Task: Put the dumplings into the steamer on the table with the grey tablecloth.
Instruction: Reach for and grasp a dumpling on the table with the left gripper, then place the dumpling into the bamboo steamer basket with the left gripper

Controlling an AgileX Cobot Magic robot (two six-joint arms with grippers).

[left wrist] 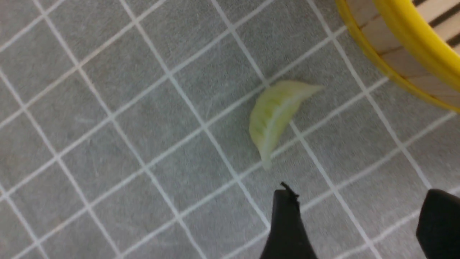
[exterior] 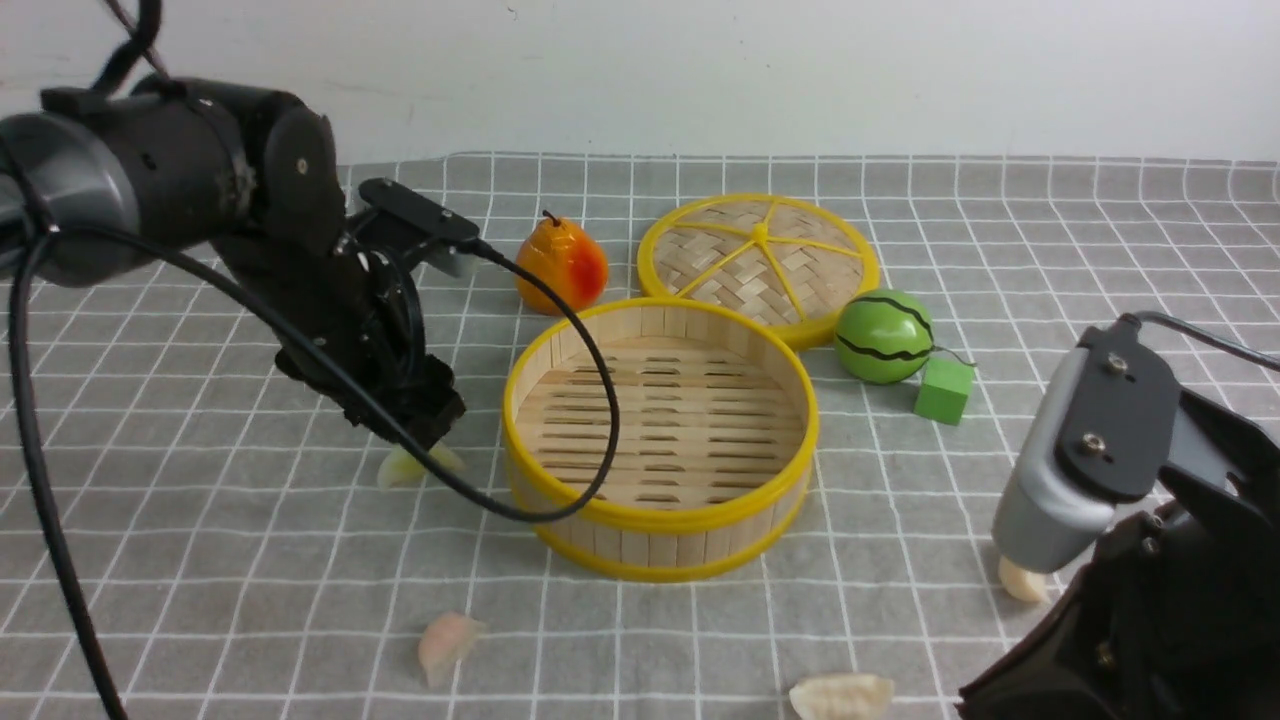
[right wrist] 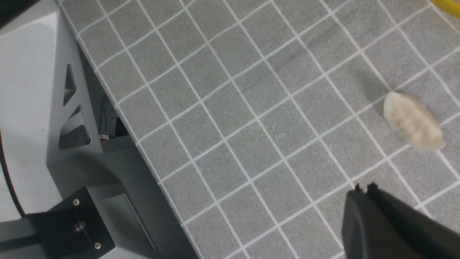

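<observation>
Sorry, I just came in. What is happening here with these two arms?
A two-armed robot is collecting toy dumplings for the steamer, which is empty. The left gripper, open, hangs over the green dumpling beside the steamer. The right gripper, shut, is near a cream dumpling. The pink dumpling and a second cream dumpling lie on the grey tablecloth.

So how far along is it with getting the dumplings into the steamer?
Nothing is done yet: the steamer holds no dumplings. In hand: the left gripper, open, hovers by the green dumpling on the tablecloth. Left: all four, that green one, the pink dumpling, the front cream dumpling and the far-right cream dumpling near the right gripper, which is shut and empty.
</observation>
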